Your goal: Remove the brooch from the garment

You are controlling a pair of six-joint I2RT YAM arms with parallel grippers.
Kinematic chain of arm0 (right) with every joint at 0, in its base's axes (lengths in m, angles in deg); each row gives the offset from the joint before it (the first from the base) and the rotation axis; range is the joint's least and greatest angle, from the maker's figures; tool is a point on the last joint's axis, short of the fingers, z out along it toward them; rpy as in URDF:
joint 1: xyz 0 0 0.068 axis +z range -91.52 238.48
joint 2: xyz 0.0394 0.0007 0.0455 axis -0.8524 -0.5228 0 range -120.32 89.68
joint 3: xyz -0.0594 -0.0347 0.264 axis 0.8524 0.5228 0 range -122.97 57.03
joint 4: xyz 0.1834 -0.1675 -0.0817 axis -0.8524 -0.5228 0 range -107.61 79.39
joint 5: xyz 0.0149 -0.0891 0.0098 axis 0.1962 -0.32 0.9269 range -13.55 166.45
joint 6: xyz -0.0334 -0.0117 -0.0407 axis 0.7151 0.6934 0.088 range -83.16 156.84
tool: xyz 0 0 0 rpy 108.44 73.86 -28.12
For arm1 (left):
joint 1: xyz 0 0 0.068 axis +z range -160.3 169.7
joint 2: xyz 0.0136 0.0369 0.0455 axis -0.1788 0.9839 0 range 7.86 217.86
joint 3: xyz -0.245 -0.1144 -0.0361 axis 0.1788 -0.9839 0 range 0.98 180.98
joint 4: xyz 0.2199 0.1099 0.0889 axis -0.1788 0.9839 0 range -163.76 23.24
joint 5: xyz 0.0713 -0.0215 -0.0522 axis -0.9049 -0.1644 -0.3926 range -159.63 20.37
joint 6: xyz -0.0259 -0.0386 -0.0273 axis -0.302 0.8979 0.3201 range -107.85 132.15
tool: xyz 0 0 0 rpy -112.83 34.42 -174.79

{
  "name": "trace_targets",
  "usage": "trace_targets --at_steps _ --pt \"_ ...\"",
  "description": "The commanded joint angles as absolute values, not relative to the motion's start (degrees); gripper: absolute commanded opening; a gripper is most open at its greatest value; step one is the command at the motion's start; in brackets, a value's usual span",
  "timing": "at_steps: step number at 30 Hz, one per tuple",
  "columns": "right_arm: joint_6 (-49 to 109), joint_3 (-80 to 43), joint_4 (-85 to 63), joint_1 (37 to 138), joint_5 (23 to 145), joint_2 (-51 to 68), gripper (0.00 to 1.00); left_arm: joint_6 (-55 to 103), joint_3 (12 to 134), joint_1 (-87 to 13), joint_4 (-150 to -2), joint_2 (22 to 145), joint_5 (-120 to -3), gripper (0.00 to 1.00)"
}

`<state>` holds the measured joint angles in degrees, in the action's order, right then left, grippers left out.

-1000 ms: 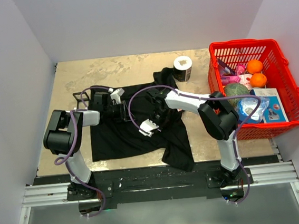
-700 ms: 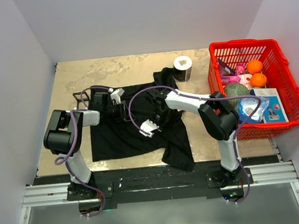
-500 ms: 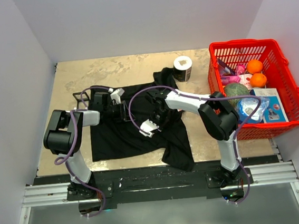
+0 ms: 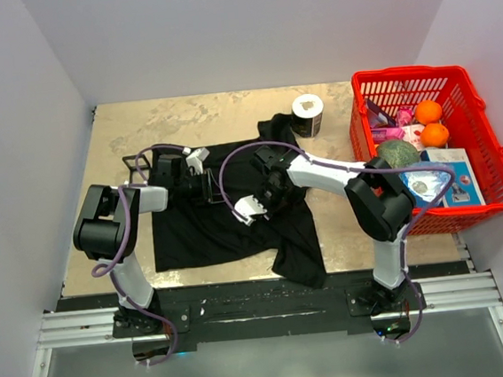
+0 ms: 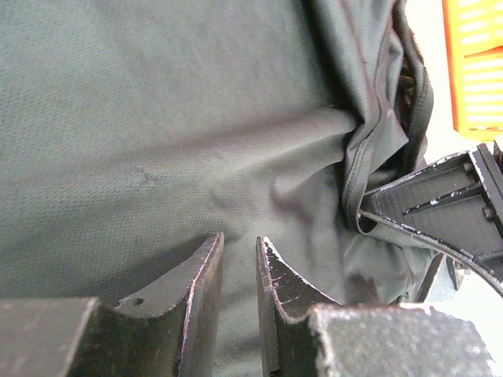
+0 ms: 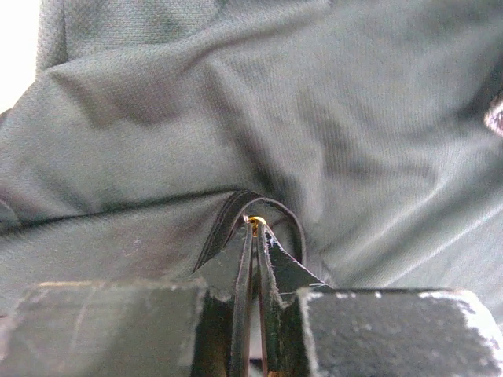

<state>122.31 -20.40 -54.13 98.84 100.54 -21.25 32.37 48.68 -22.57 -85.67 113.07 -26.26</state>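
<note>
A tan tabletop (image 4: 182, 115) with pale mottled patches is boxed in by plain white panels: a back wall (image 4: 245, 29), a left wall (image 4: 16, 149) and a right wall (image 4: 489, 14), all under soft, even light. Along the table's near edge run a black base plate (image 4: 261, 287) and an aluminium rail (image 4: 272, 311), with dull grey floor (image 4: 277, 364) below.

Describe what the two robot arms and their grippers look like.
The left arm and right arm pair white links with bulky black joints, each trailing a looping purple cable. The left gripper and right gripper have scuffed black tapering fingers.
</note>
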Motion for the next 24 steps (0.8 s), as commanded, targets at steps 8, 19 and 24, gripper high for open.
trace_targets --at_steps 8,19,24 --pt "99.6 -18.8 -45.3 97.0 105.5 -13.9 0.0 31.3 47.0 -23.2 -90.9 107.2 -18.9 0.29" --pt "72.7 -27.8 -46.8 89.0 111.6 -18.4 0.0 26.6 47.1 -30.9 -90.2 105.2 -17.4 0.28" --pt "70.1 -28.2 -49.4 85.5 113.3 -17.8 0.0 26.1 47.0 -32.4 -91.1 105.7 -18.0 0.25"
